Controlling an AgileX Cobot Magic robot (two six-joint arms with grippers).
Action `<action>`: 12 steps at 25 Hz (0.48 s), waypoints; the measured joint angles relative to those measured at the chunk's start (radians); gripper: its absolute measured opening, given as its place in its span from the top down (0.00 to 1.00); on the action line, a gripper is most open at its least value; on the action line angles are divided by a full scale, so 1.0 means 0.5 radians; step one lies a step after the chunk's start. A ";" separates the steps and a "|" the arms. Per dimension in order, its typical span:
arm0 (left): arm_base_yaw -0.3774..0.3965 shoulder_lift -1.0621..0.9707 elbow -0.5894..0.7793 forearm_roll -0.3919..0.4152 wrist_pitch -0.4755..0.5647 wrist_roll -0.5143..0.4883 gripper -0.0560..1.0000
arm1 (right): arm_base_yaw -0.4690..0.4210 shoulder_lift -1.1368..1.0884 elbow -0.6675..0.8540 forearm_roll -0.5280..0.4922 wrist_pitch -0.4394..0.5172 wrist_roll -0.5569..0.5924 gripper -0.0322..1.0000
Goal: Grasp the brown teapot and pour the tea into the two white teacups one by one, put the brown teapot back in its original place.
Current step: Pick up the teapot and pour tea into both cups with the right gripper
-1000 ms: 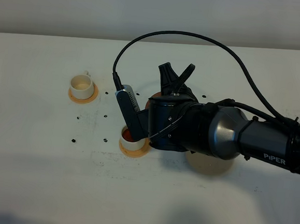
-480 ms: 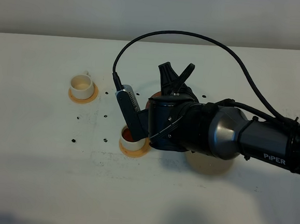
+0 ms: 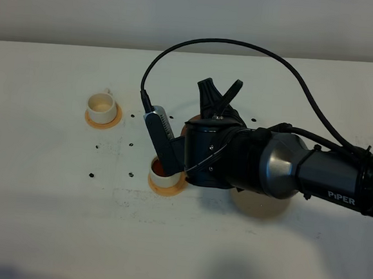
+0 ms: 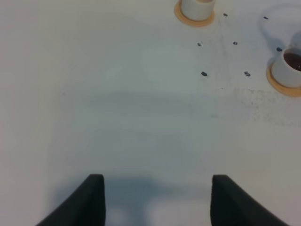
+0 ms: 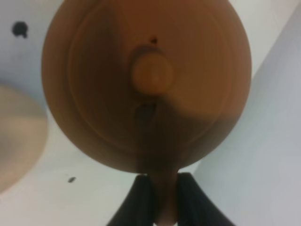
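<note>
The teapot [image 5: 146, 84] hangs over the middle of the worktop [image 3: 39, 199], just beside the nearer cup [image 3: 161, 173]. The right gripper [image 5: 162, 190] is clamped on its loop handle, which lets the arm tip the pot by turning the wrist. From above the arm hides most of the pot, and I cannot tell whether it is pouring. That cup already holds dark tea [image 3: 159, 169]. The other cup [image 3: 102, 107], toward the back left, looks empty and is probably next. Each cup sits on an orange coaster. The pale coaster [image 3: 259, 206], bare and half under the arm, awaits the pot. The left gripper [image 4: 157, 202] stands open and empty over bare worktop. The surface is white with small dark specks [image 3: 92, 174], and a plain grey wall [image 3: 183, 16] runs behind its back edge.
</note>
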 joint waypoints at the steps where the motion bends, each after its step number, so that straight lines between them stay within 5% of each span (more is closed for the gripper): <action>1: 0.000 0.000 0.000 0.000 0.000 0.000 0.49 | 0.000 0.000 0.000 0.028 0.000 0.002 0.85; 12: 0.000 0.000 0.000 0.001 0.000 0.000 0.49 | 0.000 0.000 -0.002 0.142 0.000 0.137 0.85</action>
